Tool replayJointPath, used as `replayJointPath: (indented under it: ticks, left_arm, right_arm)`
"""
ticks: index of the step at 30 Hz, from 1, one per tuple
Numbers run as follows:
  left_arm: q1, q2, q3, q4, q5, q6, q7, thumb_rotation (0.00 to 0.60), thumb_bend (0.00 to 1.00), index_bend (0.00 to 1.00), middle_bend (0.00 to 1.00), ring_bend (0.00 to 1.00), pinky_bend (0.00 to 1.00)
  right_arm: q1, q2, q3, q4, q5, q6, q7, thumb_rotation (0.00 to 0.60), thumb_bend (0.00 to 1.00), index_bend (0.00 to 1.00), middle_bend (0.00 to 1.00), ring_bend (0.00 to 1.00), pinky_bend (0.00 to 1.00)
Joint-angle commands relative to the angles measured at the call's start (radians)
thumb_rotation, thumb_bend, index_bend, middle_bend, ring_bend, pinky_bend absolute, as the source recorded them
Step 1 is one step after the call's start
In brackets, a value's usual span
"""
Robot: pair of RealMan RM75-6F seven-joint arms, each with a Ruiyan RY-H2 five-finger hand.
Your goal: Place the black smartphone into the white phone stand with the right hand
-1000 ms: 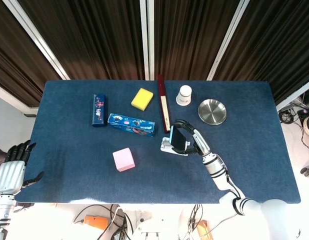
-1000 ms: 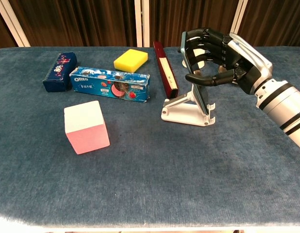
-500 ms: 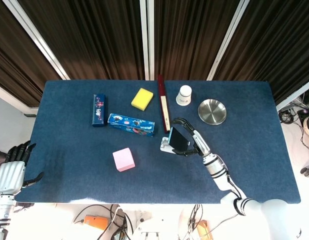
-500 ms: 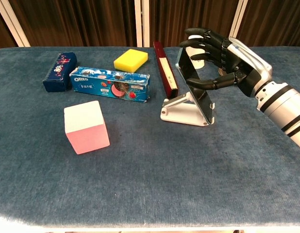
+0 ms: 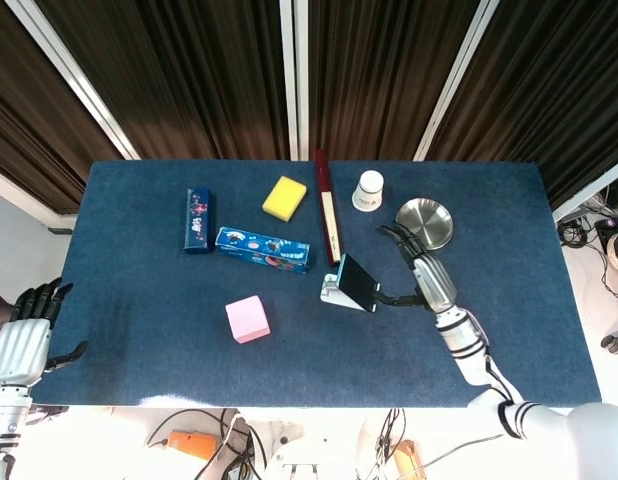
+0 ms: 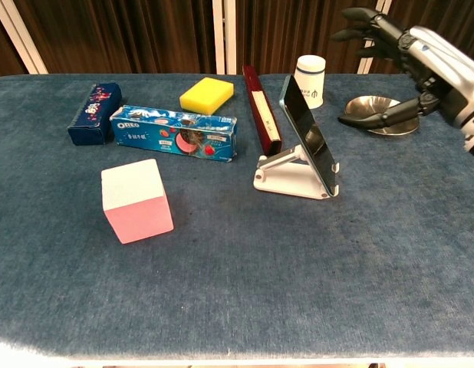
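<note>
The black smartphone (image 6: 307, 134) leans tilted in the white phone stand (image 6: 287, 179), its lower edge in the stand's lip; in the head view the smartphone (image 5: 358, 282) covers most of the stand (image 5: 332, 291). My right hand (image 6: 402, 69) hovers to the right of the phone with fingers spread, holding nothing and clear of the phone. In the head view that right hand (image 5: 419, 268) sits just right of the phone. My left hand (image 5: 24, 330) hangs off the table's left edge, fingers apart and empty.
An Oreo box (image 6: 174, 132), blue box (image 6: 93, 113), yellow sponge (image 6: 206, 94), dark red long box (image 6: 261, 110), pink cube (image 6: 136, 200), white cup (image 6: 310, 80) and metal dish (image 6: 379, 113) lie on the blue table (image 6: 237, 276).
My right hand has let go of the smartphone and drawn away to the right and up, fingers opening. The phone now stands alone in the stand. The left hand has barely moved.
</note>
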Motion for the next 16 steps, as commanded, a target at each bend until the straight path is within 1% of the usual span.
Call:
replayJointPath:
  ticks: [1,2,3,6,8,11,13,16]
  left_arm:
    - [-0.001,-0.002,-0.001,0.003,0.003,0.001,-0.003,0.6,0.14,0.09,0.03,0.0,0.0]
    - [-0.002,-0.003,-0.002,0.005,0.004,0.003,-0.005,0.6,0.14,0.09,0.03,0.0,0.0]
    - [-0.002,-0.004,-0.002,0.006,0.005,0.005,-0.006,0.6,0.14,0.09,0.03,0.0,0.0]
    - [-0.002,-0.009,-0.004,0.01,0.009,0.013,-0.008,0.6,0.14,0.09,0.03,0.0,0.0]
    - [-0.001,-0.014,-0.006,0.014,0.011,0.019,-0.006,0.6,0.14,0.09,0.03,0.0,0.0]
    - [0.0,-0.02,-0.008,0.018,0.012,0.026,-0.004,0.6,0.14,0.09,0.03,0.0,0.0]
    - [0.001,-0.022,-0.007,0.019,0.011,0.027,-0.004,0.6,0.14,0.09,0.03,0.0,0.0]
    - [-0.001,-0.024,-0.008,0.019,0.01,0.025,-0.003,0.6,0.14,0.09,0.03,0.0,0.0]
  right_arm:
    - [-0.161,0.366,-0.022,-0.503,0.162,-0.019,-0.55,0.6,0.28,0.0,0.12,0.0,0.06]
    - [-0.19,0.42,-0.032,-0.568,0.185,-0.009,-0.596,0.6,0.28,0.0,0.09,0.0,0.04]
    - [-0.212,0.454,-0.041,-0.607,0.199,0.0,-0.618,0.6,0.28,0.0,0.07,0.0,0.02]
    - [-0.283,0.541,-0.074,-0.684,0.217,0.04,-0.627,0.6,0.28,0.0,0.02,0.0,0.0]
    - [-0.332,0.575,-0.096,-0.701,0.216,0.07,-0.601,0.6,0.28,0.0,0.01,0.0,0.0]
    - [-0.392,0.6,-0.126,-0.703,0.207,0.102,-0.553,0.6,0.28,0.0,0.0,0.0,0.0]
    - [-0.427,0.606,-0.14,-0.696,0.196,0.121,-0.519,0.6,0.28,0.0,0.0,0.0,0.0]
    - [-0.457,0.611,-0.146,-0.689,0.177,0.138,-0.488,0.6,0.28,0.0,0.0,0.0,0.0]
